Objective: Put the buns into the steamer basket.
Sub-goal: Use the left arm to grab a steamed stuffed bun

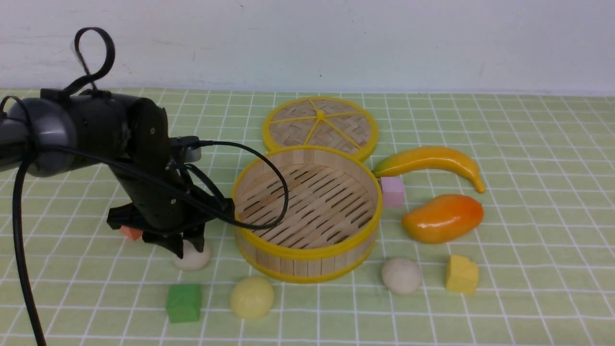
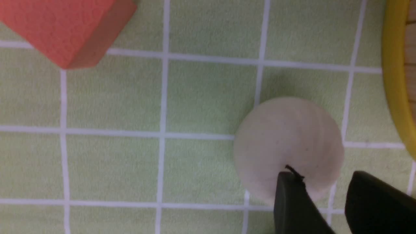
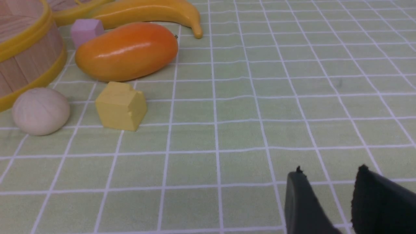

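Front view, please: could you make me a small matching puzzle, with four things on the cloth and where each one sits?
Things:
1. pale yellow bun
2. pink cube
3. woven lid
4. mango

Places:
a. behind the steamer basket
b. between the banana and the yellow cube
c. in front of the basket, beside the green cube
d. close by the basket's right side

Pairs: 1-c, 2-d, 3-a, 4-b.
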Available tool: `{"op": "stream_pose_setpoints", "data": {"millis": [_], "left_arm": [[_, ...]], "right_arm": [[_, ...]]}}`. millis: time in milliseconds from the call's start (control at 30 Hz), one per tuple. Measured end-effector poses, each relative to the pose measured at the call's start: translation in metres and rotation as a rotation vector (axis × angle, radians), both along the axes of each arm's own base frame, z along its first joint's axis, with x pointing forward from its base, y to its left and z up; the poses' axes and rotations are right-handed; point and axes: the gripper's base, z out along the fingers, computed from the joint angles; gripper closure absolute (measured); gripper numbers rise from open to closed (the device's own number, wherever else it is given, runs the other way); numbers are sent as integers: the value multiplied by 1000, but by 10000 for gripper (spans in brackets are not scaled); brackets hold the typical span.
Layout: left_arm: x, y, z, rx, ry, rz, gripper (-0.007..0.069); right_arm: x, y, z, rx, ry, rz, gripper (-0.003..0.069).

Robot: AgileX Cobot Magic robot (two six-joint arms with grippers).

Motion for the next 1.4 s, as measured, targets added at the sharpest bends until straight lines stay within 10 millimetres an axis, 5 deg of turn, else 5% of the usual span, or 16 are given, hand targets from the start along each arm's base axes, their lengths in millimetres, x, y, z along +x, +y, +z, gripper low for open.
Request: {"op": "stream_pose_setpoints", "data": {"millis": [1000, 1400], "left_arm": [[5, 2, 2, 28, -56, 3, 386], [7, 2, -13, 38, -9, 16, 386]], "right_arm": [[0, 0, 0, -1, 0, 0, 418], [0, 0, 0, -1, 0, 0, 418]]}}
